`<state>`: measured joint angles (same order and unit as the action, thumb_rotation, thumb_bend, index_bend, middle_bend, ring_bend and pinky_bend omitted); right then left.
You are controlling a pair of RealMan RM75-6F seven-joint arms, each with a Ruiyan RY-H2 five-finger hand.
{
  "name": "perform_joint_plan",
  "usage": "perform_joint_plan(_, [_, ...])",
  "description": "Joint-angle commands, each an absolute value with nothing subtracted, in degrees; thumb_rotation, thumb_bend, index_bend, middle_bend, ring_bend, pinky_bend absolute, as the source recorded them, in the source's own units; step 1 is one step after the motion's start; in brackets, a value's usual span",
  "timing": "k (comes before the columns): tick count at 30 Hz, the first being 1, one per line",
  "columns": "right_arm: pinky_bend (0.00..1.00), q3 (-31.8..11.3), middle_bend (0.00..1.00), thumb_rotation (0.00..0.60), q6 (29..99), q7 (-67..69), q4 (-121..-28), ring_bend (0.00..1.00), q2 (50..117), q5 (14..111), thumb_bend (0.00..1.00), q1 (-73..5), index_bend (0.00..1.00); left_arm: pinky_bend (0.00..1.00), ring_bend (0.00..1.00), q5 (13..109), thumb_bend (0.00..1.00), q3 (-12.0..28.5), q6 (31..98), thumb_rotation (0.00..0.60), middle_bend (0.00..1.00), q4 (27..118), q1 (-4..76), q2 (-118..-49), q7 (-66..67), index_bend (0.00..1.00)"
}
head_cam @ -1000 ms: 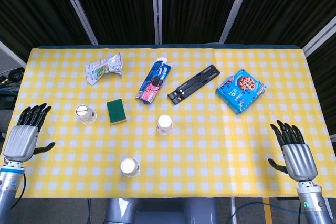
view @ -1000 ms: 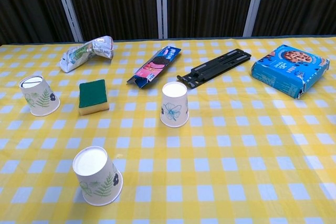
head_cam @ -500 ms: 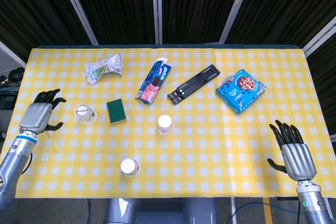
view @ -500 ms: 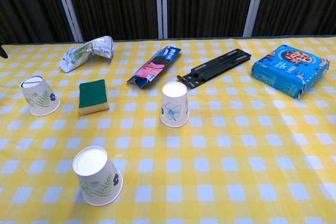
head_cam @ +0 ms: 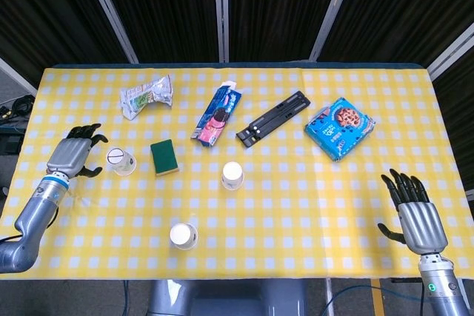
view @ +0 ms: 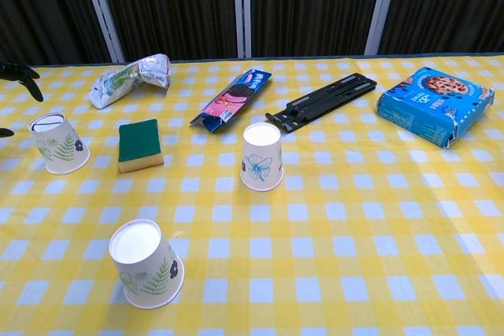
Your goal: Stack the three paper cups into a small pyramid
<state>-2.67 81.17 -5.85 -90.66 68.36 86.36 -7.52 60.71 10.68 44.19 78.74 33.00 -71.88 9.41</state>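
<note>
Three white paper cups stand upside down on the yellow checked table (head_cam: 296,205). One cup (head_cam: 121,160) (view: 58,143) is at the left, one (head_cam: 232,175) (view: 262,156) in the middle, and one (head_cam: 184,235) (view: 146,263) near the front edge. My left hand (head_cam: 74,153) hovers just left of the left cup with its fingers spread, holding nothing. Only its fingertips (view: 20,75) show at the chest view's left edge. My right hand (head_cam: 415,212) is open at the front right, far from all the cups.
A green sponge (head_cam: 164,156) lies right of the left cup. Behind are a crumpled wrapper (head_cam: 147,95), a cookie packet (head_cam: 217,114), a black flat stand (head_cam: 272,119) and a blue cookie box (head_cam: 339,127).
My left hand has moved forward and rightward from the table's left edge to beside the left cup. The right hand has barely moved.
</note>
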Motion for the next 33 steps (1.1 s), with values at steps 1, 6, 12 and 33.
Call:
perform_joint_plan(1, [0.00, -2.7, 0.00, 0.600, 81.1, -5.8, -90.7, 0.00, 68.3, 86.3, 0.07, -7.5, 0.00, 0.00, 0.00, 59.8, 0.33, 10.2, 43.9, 0.600, 0.00, 78.3, 33.5, -72.5, 10.0, 0.26])
perform_joint_plan(6, [0.00, -2.6, 0.00, 0.600, 81.0, -5.8, -90.6, 0.00, 68.3, 86.3, 0.07, -7.6, 0.00, 0.00, 0.00, 58.5, 0.33, 9.9, 43.7, 0.600, 0.00, 77.0, 34.2, -73.7, 10.4, 0.26])
perform_joint_plan(12, [0.00, -2.6, 0.00, 0.600, 81.0, -5.9, -90.6, 0.00, 68.4, 86.4, 0.07, -7.6, 0.00, 0.00, 0.00, 58.3, 0.33, 9.5, 42.8, 0.600, 0.00, 75.7, 35.1, -75.0, 9.9, 0.27])
perform_joint_plan(33, [0.00, -2.4, 0.00, 0.600, 80.1, -6.8, -90.9, 0.00, 68.3, 85.7, 0.07, -7.7, 0.00, 0.00, 0.00, 65.5, 0.44, 8.1, 48.6, 0.600, 0.00, 76.0, 33.9, -76.6, 4.1, 0.40])
